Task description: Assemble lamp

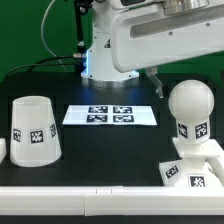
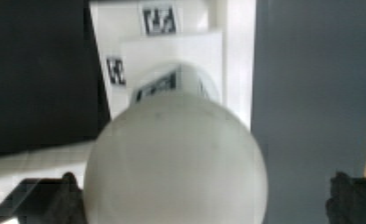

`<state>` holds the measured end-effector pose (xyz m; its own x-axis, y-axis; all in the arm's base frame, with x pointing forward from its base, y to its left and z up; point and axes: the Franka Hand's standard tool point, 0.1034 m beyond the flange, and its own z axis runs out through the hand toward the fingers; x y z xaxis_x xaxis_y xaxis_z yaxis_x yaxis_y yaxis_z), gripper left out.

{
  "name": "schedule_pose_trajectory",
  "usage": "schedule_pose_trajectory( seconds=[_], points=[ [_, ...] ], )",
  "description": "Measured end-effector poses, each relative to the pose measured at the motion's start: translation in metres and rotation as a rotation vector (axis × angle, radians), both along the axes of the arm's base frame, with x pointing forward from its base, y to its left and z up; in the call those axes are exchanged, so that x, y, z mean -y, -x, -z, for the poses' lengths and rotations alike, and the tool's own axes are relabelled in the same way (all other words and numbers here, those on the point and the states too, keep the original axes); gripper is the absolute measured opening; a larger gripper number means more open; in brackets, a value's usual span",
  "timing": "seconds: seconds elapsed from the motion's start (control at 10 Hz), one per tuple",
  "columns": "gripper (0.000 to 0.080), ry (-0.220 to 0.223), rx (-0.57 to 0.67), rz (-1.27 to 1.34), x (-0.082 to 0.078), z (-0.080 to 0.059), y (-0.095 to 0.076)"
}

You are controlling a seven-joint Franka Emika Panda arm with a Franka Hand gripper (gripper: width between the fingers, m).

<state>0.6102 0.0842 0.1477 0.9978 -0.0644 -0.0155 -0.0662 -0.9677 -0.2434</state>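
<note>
The marker board [image 1: 110,115] lies flat on my black table [image 1: 100,160], its four tags facing up. A green backdrop [image 1: 25,30] stands behind the table.
</note>
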Motion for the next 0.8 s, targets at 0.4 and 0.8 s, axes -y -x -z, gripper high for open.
schedule_pose_trajectory(
  seconds=[0.4,0.8],
  points=[
    [0.0699,0.059,-0.008,-0.103,0.015,0.000,-0.013],
    [0.0699,0.052,-0.024,-0.079,0.010,0.014,-0.011]
  ],
)
